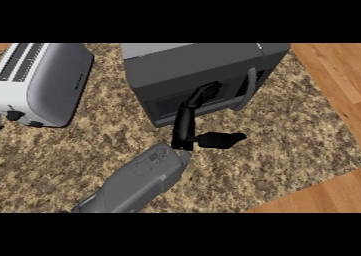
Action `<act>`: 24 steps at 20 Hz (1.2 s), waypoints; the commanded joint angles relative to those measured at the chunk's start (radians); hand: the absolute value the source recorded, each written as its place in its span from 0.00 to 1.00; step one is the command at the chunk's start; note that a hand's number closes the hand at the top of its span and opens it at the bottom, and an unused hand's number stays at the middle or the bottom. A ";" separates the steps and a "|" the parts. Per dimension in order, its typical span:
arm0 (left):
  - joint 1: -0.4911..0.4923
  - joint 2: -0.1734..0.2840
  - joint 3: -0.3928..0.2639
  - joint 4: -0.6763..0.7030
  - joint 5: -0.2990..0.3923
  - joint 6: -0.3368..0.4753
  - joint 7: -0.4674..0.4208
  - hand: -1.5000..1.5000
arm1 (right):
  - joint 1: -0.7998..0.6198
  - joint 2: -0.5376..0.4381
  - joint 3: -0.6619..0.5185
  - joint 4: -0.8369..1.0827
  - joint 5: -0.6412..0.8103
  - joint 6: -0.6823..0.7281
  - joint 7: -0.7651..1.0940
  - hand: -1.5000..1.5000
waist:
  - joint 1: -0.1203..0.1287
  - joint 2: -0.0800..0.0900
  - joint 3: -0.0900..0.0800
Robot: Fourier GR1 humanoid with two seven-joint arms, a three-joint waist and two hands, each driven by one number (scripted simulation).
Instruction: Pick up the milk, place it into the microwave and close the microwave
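Observation:
The dark grey microwave (212,62) stands at the top centre of the speckled counter (286,140). Its door faces me and looks shut, with the pale handle (250,84) at its right side. No milk shows anywhere in the head view. My left hand (186,125) reaches up from the grey forearm (139,180). Its straight fingers (204,94) rest against the door's front, and its thumb (221,140) sticks out to the right. It holds nothing. My right hand is out of the picture.
A white and grey toaster (43,80) sits at the left of the counter. Wooden floor (338,75) shows past the counter's right edge and at the lower right corner.

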 commanded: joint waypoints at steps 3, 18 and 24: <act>-0.080 0.001 0.065 0.049 0.069 0.037 -0.022 0.00 | -0.041 -0.017 -0.009 0.012 0.032 -0.017 -0.014 1.00 | 0.001 0.016 0.000; -0.098 0.001 0.027 0.064 0.143 0.020 -0.096 0.00 | -0.052 0.132 0.037 0.108 -0.113 0.055 -0.004 0.00 | 0.027 0.043 0.009; -0.104 0.001 0.021 0.090 0.170 0.008 -0.119 0.00 | -0.074 0.114 0.031 0.166 -0.183 0.117 0.047 0.00 | 0.026 0.044 0.004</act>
